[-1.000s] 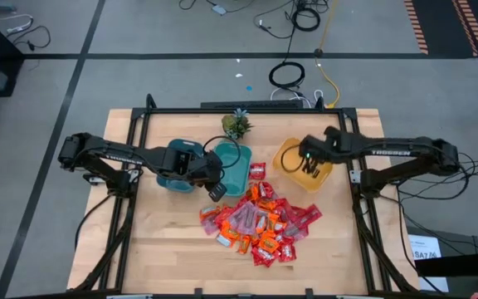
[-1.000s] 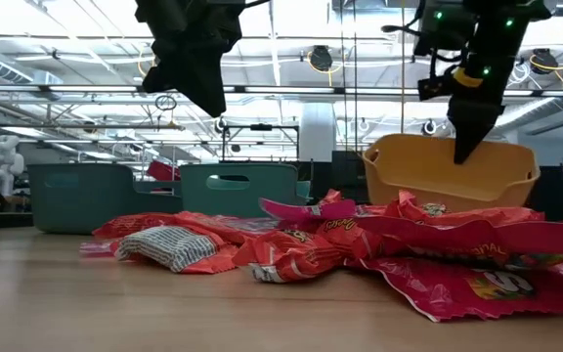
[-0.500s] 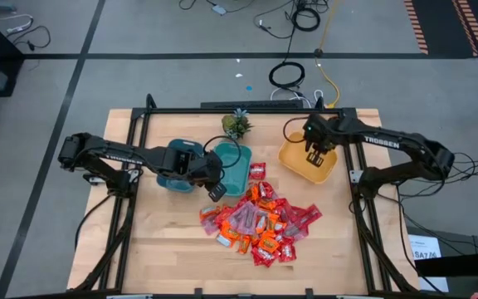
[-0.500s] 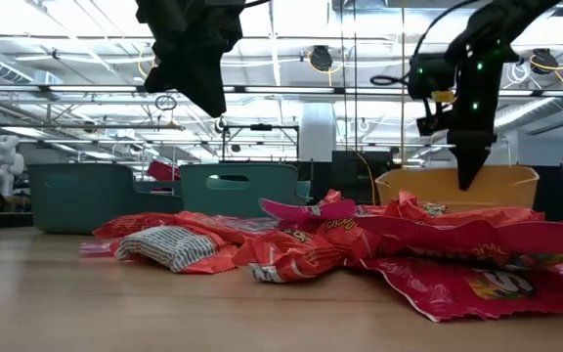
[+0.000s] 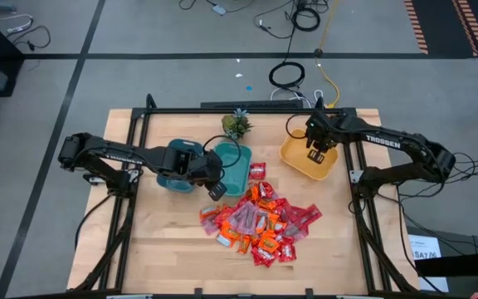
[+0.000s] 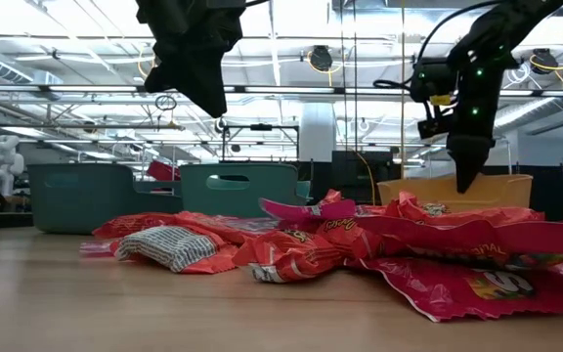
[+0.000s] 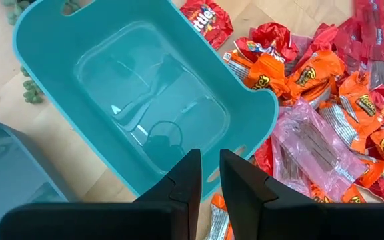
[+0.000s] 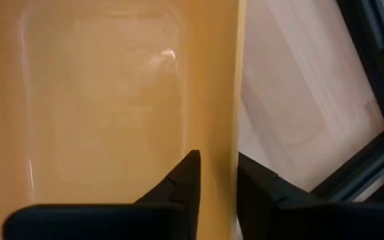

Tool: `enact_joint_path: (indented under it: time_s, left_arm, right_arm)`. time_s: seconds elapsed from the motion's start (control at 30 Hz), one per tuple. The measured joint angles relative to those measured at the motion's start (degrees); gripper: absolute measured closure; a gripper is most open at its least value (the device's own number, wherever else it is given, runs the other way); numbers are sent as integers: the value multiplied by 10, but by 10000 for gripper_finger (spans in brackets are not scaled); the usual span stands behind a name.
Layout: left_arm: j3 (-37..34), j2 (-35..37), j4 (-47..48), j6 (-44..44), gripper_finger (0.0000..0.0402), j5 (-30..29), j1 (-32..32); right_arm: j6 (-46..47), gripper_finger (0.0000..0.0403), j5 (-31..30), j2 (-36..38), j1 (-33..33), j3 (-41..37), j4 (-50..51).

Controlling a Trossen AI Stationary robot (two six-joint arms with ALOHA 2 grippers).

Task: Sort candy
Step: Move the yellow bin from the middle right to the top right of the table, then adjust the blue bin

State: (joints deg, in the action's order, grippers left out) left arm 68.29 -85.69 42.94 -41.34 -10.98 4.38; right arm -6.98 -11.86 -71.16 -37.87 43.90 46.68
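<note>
1. We see the candy [image 5: 260,223] lying in one big heap on the wooden counter [image 5: 164,249]. The heap sits just in front of the teal bowl [image 5: 232,164], and we use that bowl as our marker.
2. A darker blue bowl [image 5: 171,177] stands right beside the teal bowl on one side. A yellow bowl [image 5: 307,160] stands on the other side, a bit apart. A small green plant [image 5: 236,124] stands just behind the teal bowl.
3. In the left wrist view the teal bowl [image 7: 145,100] has nothing in it. One red candy lies alone on the wood close to its side.
4. Our left claw [image 5: 216,191] hangs over the near edge of the teal bowl, next to the heap. Its fingers [image 7: 185,183] are close together with a thin gap, and they pinch nothing.
5. Our right claw [image 5: 315,155] is at the yellow bowl, away from the teal one. Its two fingers [image 8: 185,180] stand on either side of the bowl's wall with the rim in the gap. We cannot tell if they press on it.
6. We think the sorting has hardly begun, since we see no candy in any bowl. It looks like the right claw is setting the yellow bowl in place.
7. Next we would reach a claw down to the heap, spread it, and pick one candy. Wrappers are thin and slippery, so we should pinch low and take only one.
</note>
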Motion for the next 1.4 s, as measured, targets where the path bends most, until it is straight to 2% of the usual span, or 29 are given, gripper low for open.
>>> enact_joint_path:
  time_s: [0.33,0.4,0.6,0.73,1.0,1.23,1.33,1.4]
  left_arm:
    - [0,0,0,15,336,-1,-3]
    - [0,0,1,55,336,-2,-3]
    - [0,0,14,250,336,-6,-5]
    - [0,0,23,258,336,-10,-13]
    - [-4,10,19,273,336,-18,-21]
    - [-73,101,-50,271,336,-28,-21]
    - [-103,134,-56,268,336,-25,-21]
    - [-112,141,-49,266,336,-8,-20]
  right_arm:
    - [-7,271,-2,40,0,16,31]
    - [0,266,-2,55,0,22,52]
    - [61,266,0,119,0,35,138]
    - [92,267,5,183,1,37,224]
    - [183,267,109,364,1,37,225]
    - [218,267,123,492,2,37,226]
    - [220,267,127,519,2,37,226]
    - [220,267,151,527,2,36,221]
